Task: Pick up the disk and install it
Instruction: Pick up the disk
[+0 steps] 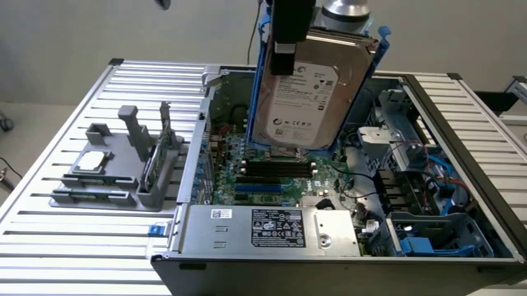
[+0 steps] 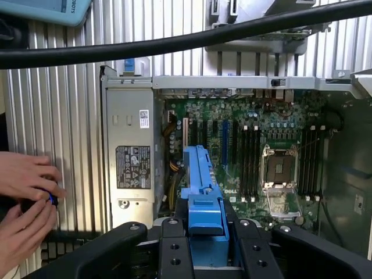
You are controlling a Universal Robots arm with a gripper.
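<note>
Slatted metal table (image 1: pixel 74 246) carries an open computer case (image 1: pixel 329 280). Gripper (image 2: pixel 209 235) is clamped on the disk (image 1: pixel 305 92) by its blue frame, holding it tilted above the motherboard (image 2: pixel 256 145).

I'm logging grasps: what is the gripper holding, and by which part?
The disk, gripped by the gripper at its upper end, on the blue carrier frame, above the open computer case.

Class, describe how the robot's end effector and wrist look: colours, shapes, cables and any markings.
The end effector is matte black, with broad flat fingers dotted with round screw holes and curved black outer arms. A thick black cable runs across the wrist view. In the exterior view, a black rectangular block sits beside a silver-grey metal cylinder. I see no markings on them.
</note>
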